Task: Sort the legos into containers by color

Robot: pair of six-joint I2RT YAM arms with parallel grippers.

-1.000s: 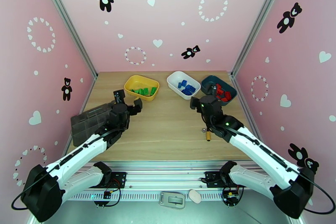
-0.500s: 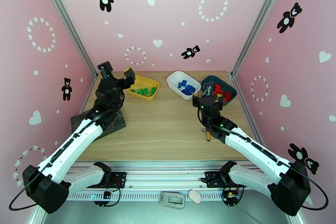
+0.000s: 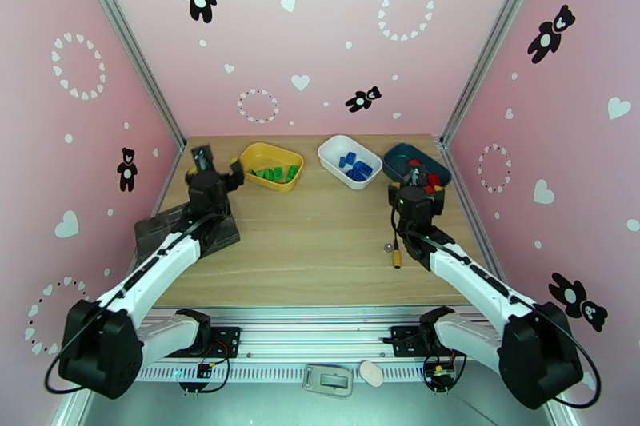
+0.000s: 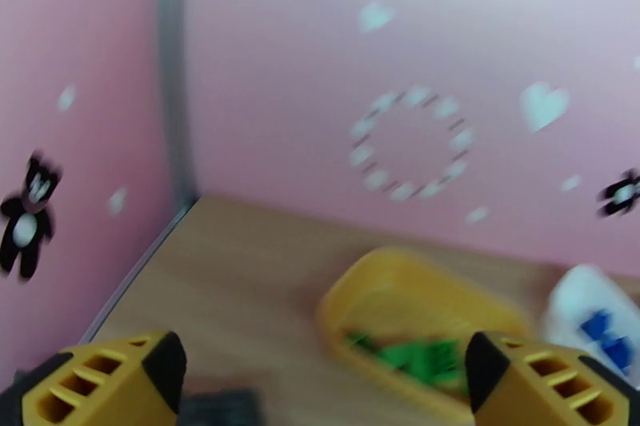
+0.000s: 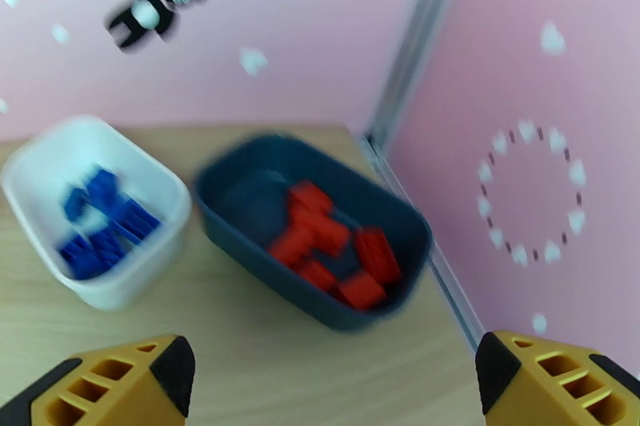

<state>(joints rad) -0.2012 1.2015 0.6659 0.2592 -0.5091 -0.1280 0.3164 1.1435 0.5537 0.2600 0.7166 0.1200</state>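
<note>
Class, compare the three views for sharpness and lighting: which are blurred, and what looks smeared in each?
Top external: sharp and evenly lit, only soft shadows on the table. Left wrist: blurred throughout; the yellow bin and green legos are smeared. Right wrist: also blurred; the teal bin, red legos and white bin have soft edges, the fingers look crisper.

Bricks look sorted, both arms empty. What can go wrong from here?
1. The right arm has its open jaws close to the teal bin; a low swing could tip out the red legos.
2. The screwdriver lies beside that arm's forearm and could be swept along on retraction.
3. The left arm crosses above the grey organizer box; dropping could strike it.
</note>
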